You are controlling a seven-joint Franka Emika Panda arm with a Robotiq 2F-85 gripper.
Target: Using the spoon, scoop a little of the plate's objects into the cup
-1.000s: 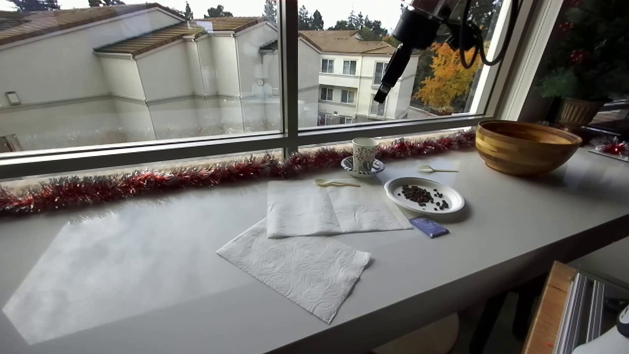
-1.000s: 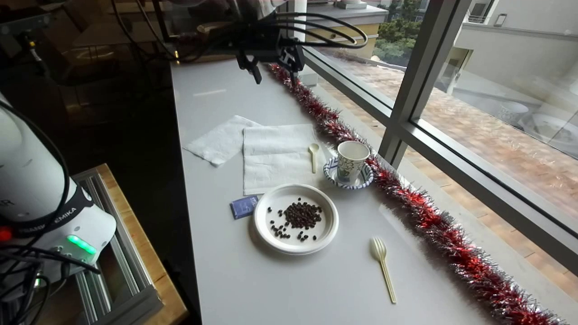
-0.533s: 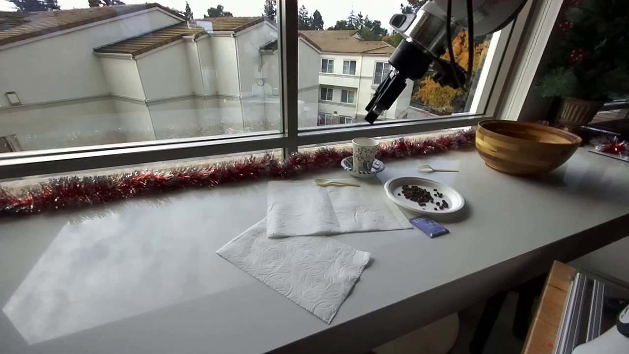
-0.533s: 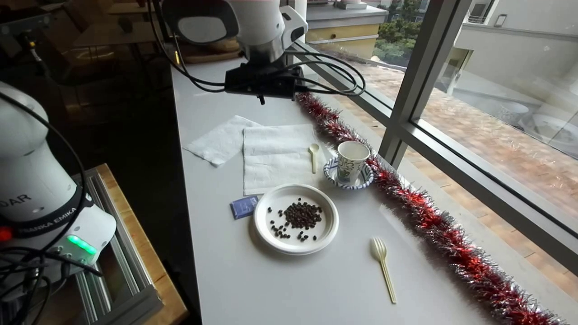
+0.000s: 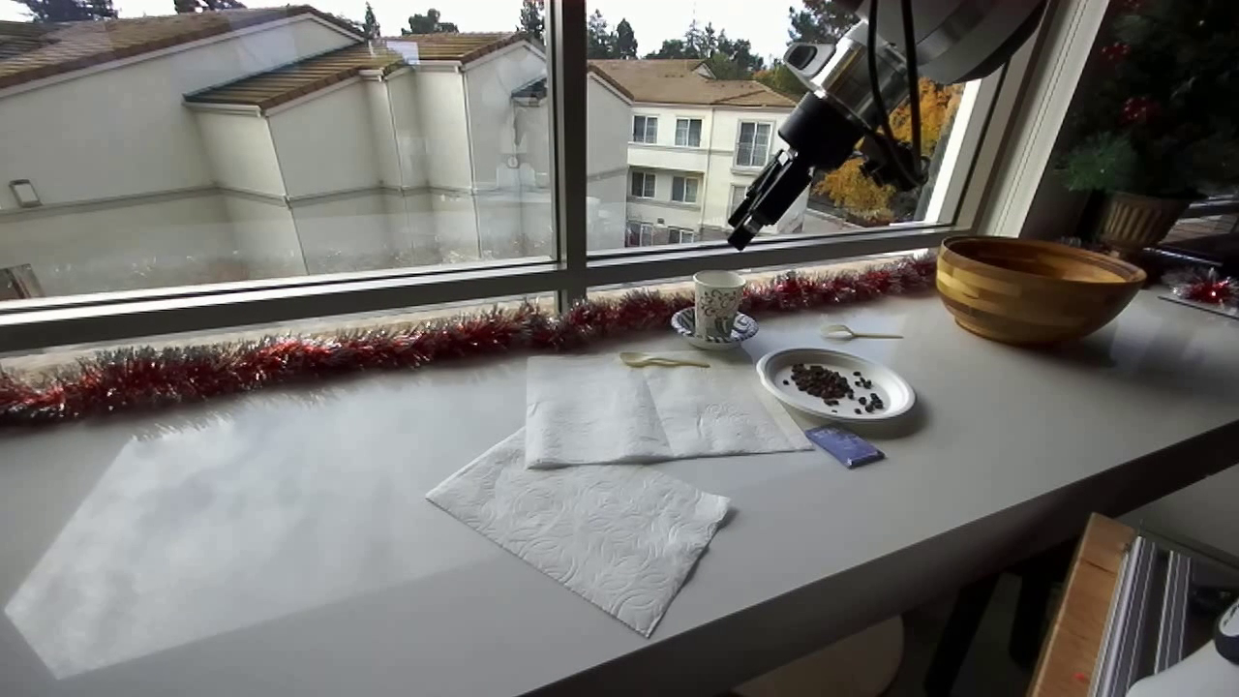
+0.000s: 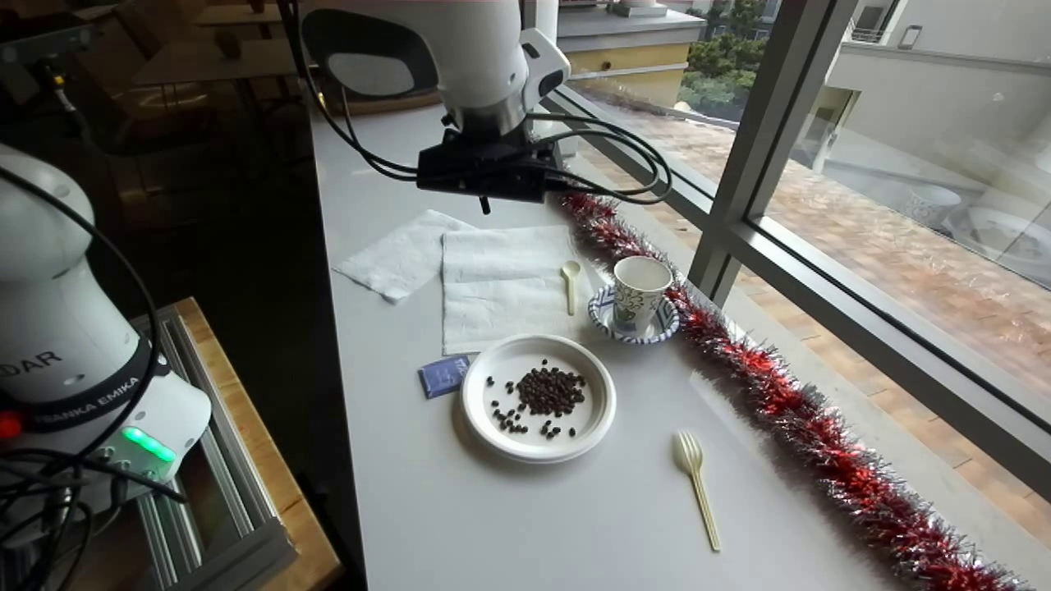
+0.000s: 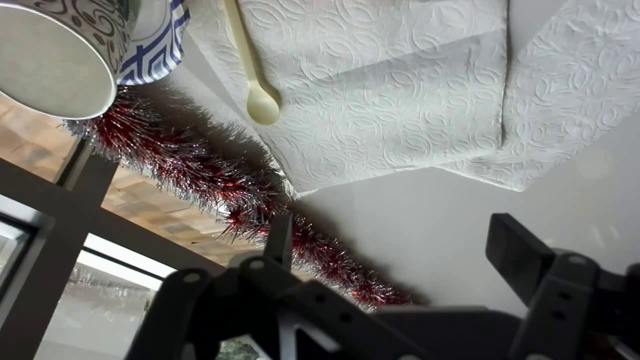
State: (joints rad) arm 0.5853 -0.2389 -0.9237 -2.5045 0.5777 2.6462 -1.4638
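"FRANKA EMIKA" reads the band [image 6: 89, 402] on the robot [image 6: 66, 320] before us, jaws parted above the worktop [image 6: 525, 517]; a blue packet [image 6: 444, 377] bears print too blurred to read.

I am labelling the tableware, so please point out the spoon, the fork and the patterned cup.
Spoon [image 7: 245, 54]: in the wrist view, on the handle.
Fork [image 6: 700, 492]: in an exterior view, on the handle.
Patterned cup [image 5: 718, 310]: in an exterior view, on the outer wall.

White plate [image 6: 513, 361], bits [image 6: 552, 392] seemingly brown-black
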